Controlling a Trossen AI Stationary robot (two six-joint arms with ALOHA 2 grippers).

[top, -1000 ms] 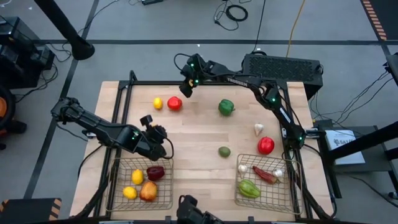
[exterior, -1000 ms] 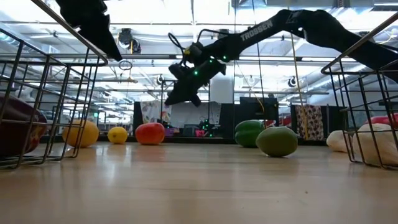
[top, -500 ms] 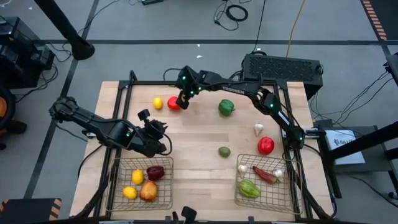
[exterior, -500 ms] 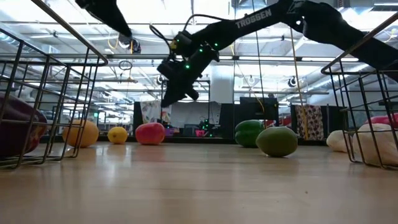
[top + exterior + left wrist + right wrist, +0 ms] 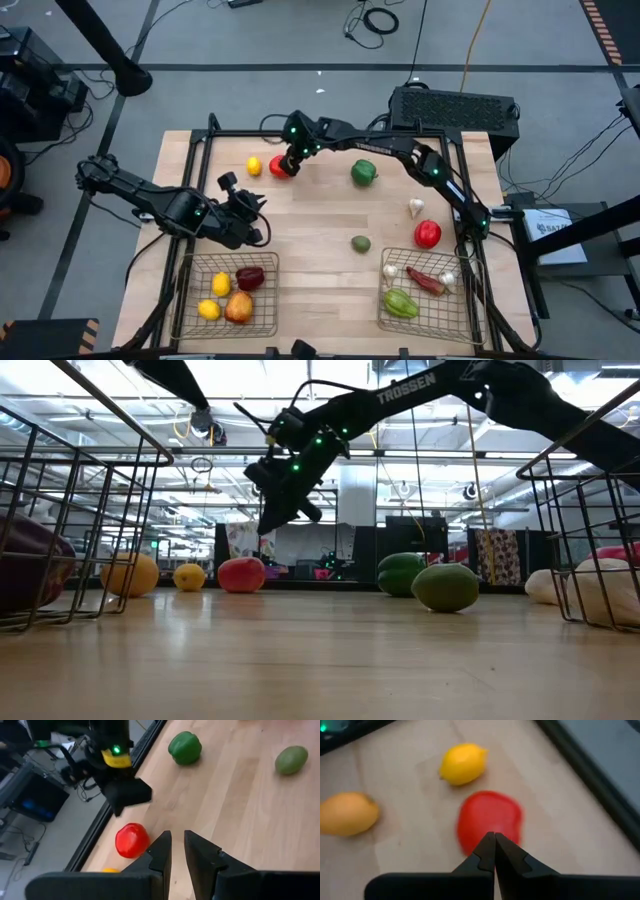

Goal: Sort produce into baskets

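At the far left part of the counter (image 5: 320, 215), the right gripper (image 5: 494, 851) is hanging just above a smooth, glossy red apple (image 5: 489, 822) with its jaws pressed together, beside a small yellow lemon (image 5: 463, 763), while the left gripper (image 5: 176, 851), jaws nearly together and holding nothing, is waiting above the counter just beyond the left wire-mesh basket (image 5: 190, 300). If the jaws are not spreading before the descent, I judge the tips could strike the rounded, slick apple and send it rolling into the lemon or toward the counter's dark frame. Other rounded pieces are lying in both baskets.
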